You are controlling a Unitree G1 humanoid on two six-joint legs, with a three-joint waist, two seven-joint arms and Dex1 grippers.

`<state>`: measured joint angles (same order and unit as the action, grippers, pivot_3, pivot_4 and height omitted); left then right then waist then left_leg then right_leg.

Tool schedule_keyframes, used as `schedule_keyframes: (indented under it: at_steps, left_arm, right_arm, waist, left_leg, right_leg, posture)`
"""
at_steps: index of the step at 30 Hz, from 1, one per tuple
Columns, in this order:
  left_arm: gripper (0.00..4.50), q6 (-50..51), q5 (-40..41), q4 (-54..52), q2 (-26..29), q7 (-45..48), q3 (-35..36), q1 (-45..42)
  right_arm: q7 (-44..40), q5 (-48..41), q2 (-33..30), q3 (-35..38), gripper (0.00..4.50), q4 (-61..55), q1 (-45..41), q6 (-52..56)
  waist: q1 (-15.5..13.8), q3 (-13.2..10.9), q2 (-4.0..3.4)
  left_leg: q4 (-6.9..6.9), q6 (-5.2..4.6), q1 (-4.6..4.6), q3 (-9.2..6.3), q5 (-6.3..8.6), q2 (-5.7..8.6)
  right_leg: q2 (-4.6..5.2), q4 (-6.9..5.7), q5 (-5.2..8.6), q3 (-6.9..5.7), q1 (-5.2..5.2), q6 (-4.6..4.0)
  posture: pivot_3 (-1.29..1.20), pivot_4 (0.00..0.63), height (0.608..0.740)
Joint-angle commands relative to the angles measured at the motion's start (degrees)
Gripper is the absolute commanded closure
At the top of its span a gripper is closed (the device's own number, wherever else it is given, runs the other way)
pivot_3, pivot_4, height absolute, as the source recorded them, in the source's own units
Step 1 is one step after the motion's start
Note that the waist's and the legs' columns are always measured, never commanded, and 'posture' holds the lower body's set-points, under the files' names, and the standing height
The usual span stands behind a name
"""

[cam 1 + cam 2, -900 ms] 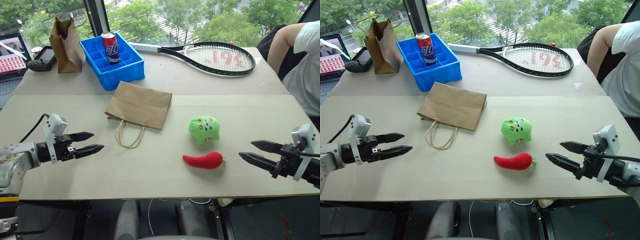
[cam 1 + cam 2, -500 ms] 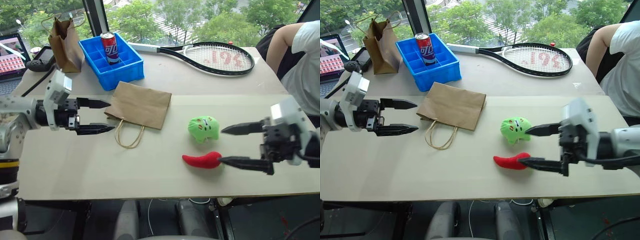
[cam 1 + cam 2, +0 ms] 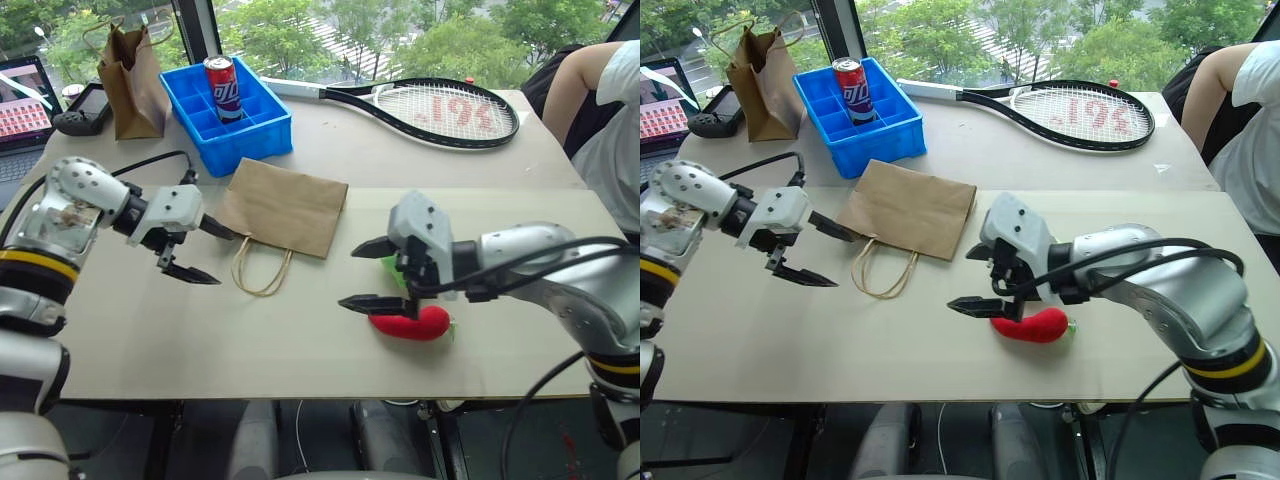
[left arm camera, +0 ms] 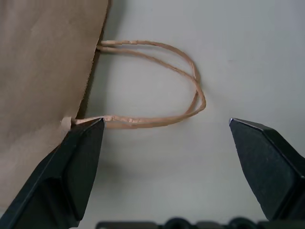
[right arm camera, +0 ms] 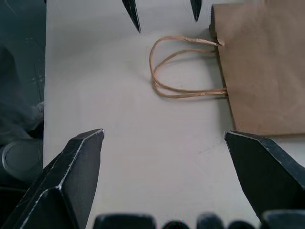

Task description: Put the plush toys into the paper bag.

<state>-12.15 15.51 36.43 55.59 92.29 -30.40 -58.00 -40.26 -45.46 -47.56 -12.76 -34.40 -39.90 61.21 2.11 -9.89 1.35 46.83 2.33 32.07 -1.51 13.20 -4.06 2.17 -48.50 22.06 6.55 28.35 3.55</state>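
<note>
Nearest the worktop's front edge lies the red chili toy (image 3: 412,322), long axis running left to right, with the right gripper (image 3: 366,274) spread wide above its left end and pointing away from it toward the bag; the green toy (image 3: 396,276) sits mostly hidden behind that hand. Farther back, toward the worktop's middle, the paper bag (image 3: 283,208) lies flat, mouth and twine handles (image 4: 157,83) facing the front edge. The left gripper (image 3: 200,252), also wide open, hovers just beside those handles and is the nearer arm to the bag's mouth.

We are in what looks like an upper-floor office or lab — behind the long table (image 3: 300,340), windows (image 3: 330,30) overlook treetops, with a laptop (image 3: 25,100) at its far left corner.
</note>
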Motion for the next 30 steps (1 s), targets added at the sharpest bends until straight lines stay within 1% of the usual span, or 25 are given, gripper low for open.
schedule_keyframes:
  at_steps: [1, 3, 6, 8, 9, 11, 14, 15, 16, 17, 18, 19, 20, 23, 26, 27, 29, 30]
  left_arm:
    - [0.0, -12.56, -5.87, 8.47, -4.35, -0.04, 0.64, -3.03]
    - [0.0, -15.74, -7.84, 12.7, -7.69, -0.24, 2.33, -3.67]
    - [0.0, -20.05, -10.38, 16.78, -9.59, 0.21, 2.31, -3.82]
    - [0.54, -18.82, -9.3, 18.04, -10.79, 0.21, 2.54, -4.27]
    - [0.63, -17.53, -8.32, 18.08, -11.09, 0.21, 2.19, -4.49]
    - [1.39, -15.81, -7.38, 18.48, -11.75, 0.21, 2.1, -5.05]
    - [2.57, -7.66, -3.12, 16.59, -12.55, 0.21, 2.83, -5.72]
    - [2.84, -4.58, -2.49, 16.11, -12.82, 0.21, 3.47, -6.07]
    - [3.4, 0.03, -2.0, 15.62, -13.49, 0.21, 4.59, -6.69]
    - [3.62, 4.51, -1.24, 14.98, -14.26, 0.21, 5.95, -7.17]
    - [4.07, 10.27, 0.72, 12.75, -14.55, 0.21, 6.52, -7.1]
    - [4.26, 14.82, 2.57, 10.03, -14.7, 0.21, 7.11, -6.53]
    - [4.39, 19.08, 4.13, 7.24, -14.86, 0.21, 7.94, -5.84]
    - [4.39, 30.39, 7.15, -0.83, -15.24, 0.16, 10.81, -3.96]
    - [4.39, 38.94, 6.03, -10.18, -16.2, -5.17, 12.03, -2.2]
    - [4.39, 43.99, 6.93, -14.16, -16.03, -6.19, 12.23, -1.84]
    - [4.5, 56.04, 10.47, -22.49, -16.36, -9.22, 13.28, -1.44]
    - [4.5, 59.61, 11.41, -24.93, -16.56, -10.48, 13.86, -1.23]
  right_arm:
    - [1.24, 1.2, 0.98, 0.99, 0.02, -1.17, -0.82, 0.7]
    - [1.86, 1.24, 1.77, 1.63, 0.02, -1.16, -0.64, 1.09]
    - [2.22, 1.38, 1.64, 2.87, 0.02, -1.17, -0.28, 1.29]
    - [2.51, 1.61, 1.33, 3.76, 0.0, -1.04, -0.05, 1.42]
    - [2.61, 1.76, 1.11, 4.1, 0.0, -1.05, 0.14, 1.46]
    - [2.79, 1.85, 0.69, 4.83, 0.0, -1.29, 0.7, 1.76]
    - [3.28, 1.08, 0.61, 6.08, 0.0, -1.98, 1.81, 2.63]
    - [3.44, 0.76, 0.56, 6.41, 0.0, -2.38, 2.3, 2.91]
    - [3.66, 0.37, 0.5, 6.81, 0.0, -3.06, 3.19, 3.26]
    - [3.96, -0.06, 0.5, 7.25, 0.0, -3.82, 4.08, 3.71]
    - [4.26, -0.3, 0.6, 7.69, 0.0, -4.46, 5.09, 3.89]
    - [5.05, -0.34, 0.9, 8.25, 0.0, -4.77, 6.24, 4.13]
    - [5.57, -0.11, 0.9, 8.51, 0.0, -5.07, 7.41, 4.05]
    - [6.29, 0.41, 0.5, 8.78, 0.0, -6.13, 10.75, 3.71]
    - [7.11, 0.73, 0.51, 8.65, 0.0, -7.28, 14.61, 3.47]
    - [7.64, 0.51, 1.02, 8.71, 0.0, -7.57, 15.34, 3.59]
    - [9.99, -0.07, 4.39, 9.0, 0.52, -7.17, 16.29, 3.22]
    - [10.66, -0.18, 5.37, 9.01, 0.65, -7.04, 16.48, 3.07]
  waist:
    - [0.13, 0.0, 0.0]
    - [0.18, 0.0, 0.0]
    - [0.46, -0.02, 0.03]
    - [0.87, -0.02, 0.02]
    - [0.95, -0.02, 0.03]
    - [0.87, -0.02, 0.03]
    - [0.77, -0.02, 0.03]
    - [0.73, -0.02, 0.03]
    - [0.71, -0.02, 0.03]
    - [0.7, -0.02, 0.03]
    - [0.61, -0.02, 0.03]
    - [0.57, -0.02, 0.03]
    - [0.59, -0.02, 0.03]
    - [0.61, -0.02, 0.03]
    - [0.64, -0.02, 0.03]
    - [0.7, -0.02, 0.03]
    - [0.81, -0.03, 0.05]
    - [0.93, -0.03, 0.05]
  left_leg:
    - [-0.01, 0.0, 0.0, 0.0, 0.0, 0.0]
    - [-0.01, -0.06, -0.01, -0.04, -0.03, 0.01]
    - [-0.01, -0.1, 0.03, -0.07, -0.06, 0.01]
    - [-0.01, -0.11, 0.05, -0.09, -0.06, 0.01]
    - [-0.02, -0.11, 0.05, -0.09, -0.06, 0.01]
    - [-0.01, -0.12, 0.05, -0.18, -0.07, 0.02]
    - [0.0, -0.17, 0.05, -0.22, -0.1, 0.03]
    - [0.0, -0.18, 0.05, -0.23, -0.11, 0.03]
    - [0.0, -0.19, 0.05, -0.24, -0.11, 0.03]
    - [0.0, -0.19, 0.05, -0.24, -0.12, 0.03]
    - [0.0, -0.19, 0.05, -0.25, -0.12, 0.04]
    - [0.0, -0.19, 0.06, -0.29, -0.12, 0.05]
    - [0.0, -0.19, 0.06, -0.32, -0.12, 0.05]
    - [0.0, -0.19, 0.08, -0.36, -0.12, 0.05]
    - [0.0, -0.21, 0.02, -0.42, -0.14, 0.05]
    - [0.0, -0.23, 0.0, -0.42, -0.15, 0.05]
    - [0.0, -0.25, -0.01, -0.44, -0.18, 0.06]
    - [0.0, -0.25, -0.01, -0.46, -0.2, 0.06]
  right_leg:
    - [0.0, 0.0, 0.0, 0.01, 0.01, 0.0]
    - [0.01, -0.01, -0.01, -0.05, -0.01, -0.01]
    - [0.0, -0.05, -0.02, -0.07, 0.0, -0.01]
    - [0.0, -0.07, -0.02, -0.08, 0.02, -0.01]
    - [0.0, -0.1, -0.02, -0.08, 0.02, -0.01]
    - [0.01, -0.2, -0.02, -0.15, 0.02, -0.01]
    - [0.01, -0.24, -0.02, -0.2, 0.0, -0.01]
    - [0.01, -0.25, -0.02, -0.21, 0.0, -0.01]
    - [0.01, -0.25, -0.02, -0.22, 0.0, -0.01]
    - [0.01, -0.26, -0.02, -0.23, 0.0, -0.01]
    - [0.01, -0.27, -0.02, -0.23, 0.0, -0.01]
    - [0.01, -0.27, -0.02, -0.27, -0.02, -0.01]
    - [0.01, -0.26, -0.01, -0.3, -0.04, -0.01]
    - [0.01, -0.26, -0.01, -0.32, -0.05, -0.01]
    - [0.0, -0.29, -0.01, -0.38, -0.11, -0.01]
    - [0.0, -0.31, -0.01, -0.38, -0.12, -0.01]
    - [0.0, -0.39, -0.01, -0.38, -0.12, -0.02]
    - [-0.01, -0.42, -0.01, -0.4, -0.12, -0.02]
  posture:
    - [0.0, 0.15, 0.658]
    - [0.0, 0.15, 0.658]
    - [0.0, 0.15, 0.658]
    - [0.0, 0.15, 0.658]
    - [0.0, 0.15, 0.658]
    - [0.0, 0.15, 0.658]
    - [0.0, 0.15, 0.658]
    - [0.0, 0.15, 0.658]
    - [0.0, 0.15, 0.658]
    - [0.0, 0.15, 0.658]
    - [0.0, 0.15, 0.658]
    - [0.0, 0.15, 0.658]
    - [0.0, 0.15, 0.658]
    - [0.0, 0.15, 0.658]
    - [0.0, 0.15, 0.658]
    - [0.0, 0.15, 0.658]
    - [0.0, 0.15, 0.658]
    - [0.0, 0.15, 0.658]
